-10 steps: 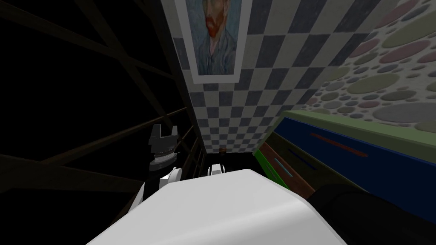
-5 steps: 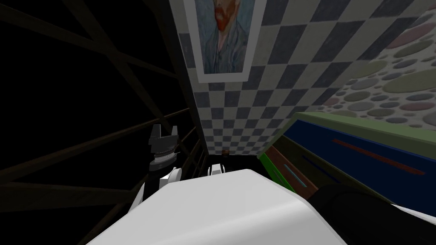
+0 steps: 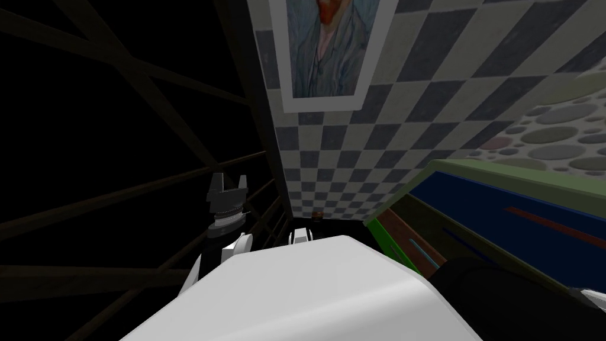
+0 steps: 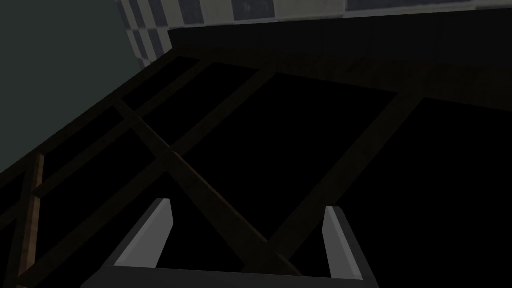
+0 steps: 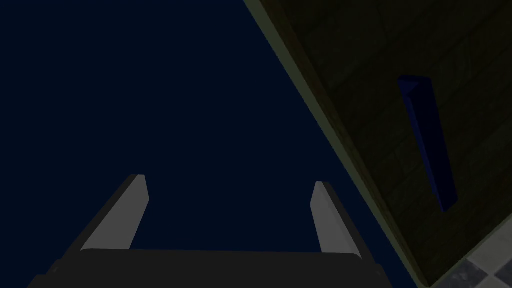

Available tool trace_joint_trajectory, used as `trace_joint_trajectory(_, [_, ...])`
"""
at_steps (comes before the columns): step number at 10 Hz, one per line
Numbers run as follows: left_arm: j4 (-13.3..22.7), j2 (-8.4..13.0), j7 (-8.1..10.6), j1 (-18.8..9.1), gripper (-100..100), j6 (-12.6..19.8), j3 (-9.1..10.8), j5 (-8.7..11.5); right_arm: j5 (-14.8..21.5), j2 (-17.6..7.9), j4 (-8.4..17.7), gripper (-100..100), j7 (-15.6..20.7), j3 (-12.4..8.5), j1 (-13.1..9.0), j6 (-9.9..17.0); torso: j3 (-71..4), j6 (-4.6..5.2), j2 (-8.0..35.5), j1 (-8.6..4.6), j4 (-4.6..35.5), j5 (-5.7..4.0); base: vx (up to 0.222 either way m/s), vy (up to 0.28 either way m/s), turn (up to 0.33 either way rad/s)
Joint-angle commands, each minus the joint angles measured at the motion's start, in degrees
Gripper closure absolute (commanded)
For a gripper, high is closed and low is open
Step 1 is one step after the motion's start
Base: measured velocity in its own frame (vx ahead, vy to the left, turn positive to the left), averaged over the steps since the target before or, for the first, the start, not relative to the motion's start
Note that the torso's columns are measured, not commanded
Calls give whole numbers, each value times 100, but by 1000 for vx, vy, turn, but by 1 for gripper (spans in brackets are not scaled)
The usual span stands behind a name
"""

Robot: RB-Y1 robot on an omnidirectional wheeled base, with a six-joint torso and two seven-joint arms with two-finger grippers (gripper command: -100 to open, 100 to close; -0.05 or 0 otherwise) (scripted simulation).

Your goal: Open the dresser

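The dresser point(image 3: 503, 170) stands to the robot's right, against a wall of coloured spots point(image 3: 556, 127) and close to the corner with a checkered wall point(image 3: 426, 106). It has a dull green frame and drawers of different colours. The top drawer front point(image 3: 473, 201) is deep blue with a long red bar handle point(image 3: 550, 228). Next to it is a very dark brown front point(image 5: 375, 75) with a slim blue bar handle point(image 5: 427, 140), and past that a reddish-brown front point(image 3: 408, 234) with a teal handle point(image 3: 421, 250) and a bright green edge point(image 3: 384, 235). The fronts hide the insides, so I cannot tell what any drawer holds. The right gripper point(image 5: 229, 181) is held up before the flat blue front with its two grey fingers point(image 5: 125, 210) spread wide and nothing between them; the blue handle lies off to one side of it, well apart from the fingers. The left gripper point(image 4: 247, 205) is released too, blades apart and gripping nothing, and points at a dark wooden lattice of crossed bars point(image 4: 200, 190) with a black area behind it. A framed portrait point(image 3: 325, 53) hangs on the checkered wall, and a small brown object point(image 3: 317, 214) sits at the wall's foot.
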Motion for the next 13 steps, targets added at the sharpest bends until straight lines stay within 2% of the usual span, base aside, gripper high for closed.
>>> trace_joint_trajectory(1, [0, 0, 0, 0, 0, 0, 0, 0, 87, 19, 317, -100, 28, 79, -214, -3, 0, 1, -2, 4, -1, -3, 32, 19, 4])
trace_joint_trajectory(5, [0, 0, 0, 0, 0, 0, 0, 0, 147, -358, 752, -100, -25, 102, -113, 308, -14, -1, -23, 24, -7, 7, 83, 59, 61])
trace_joint_trajectory(6, [0, -1, 0, 1, 0, 0, 0, 0, 162, -314, 734, -100, -36, 85, -99, 217, -12, 2, -19, 21, -6, 5, 51, 40, 6])
trace_joint_trajectory(8, [0, 1, 0, -1, 0, 0, 1, 0, 167, -334, 727, -100, -62, 76, -74, 235, 15, 3, 24, -40, 7, -11, -6, -85, -6])
trace_joint_trajectory(9, [1, 1, 0, -1, 0, 0, 1, 0, 166, -339, 726, 100, -64, 74, -72, 237, 14, 2, 16, -14, 6, -11, 1, -12, -12])
trace_joint_trajectory(11, [0, -1, 0, -1, 0, 0, -1, 0, 130, -415, 705, 100, -83, 62, -8, 230, -6, -31, -26, 38, -5, -12, 21, 138, -38])
trace_joint_trajectory(13, [-1, -2, 0, 0, 0, 0, -2, 0, 104, -473, 681, 100, -97, 54, 36, 220, -21, -6, -34, 37, -11, 9, 55, 192, -3])
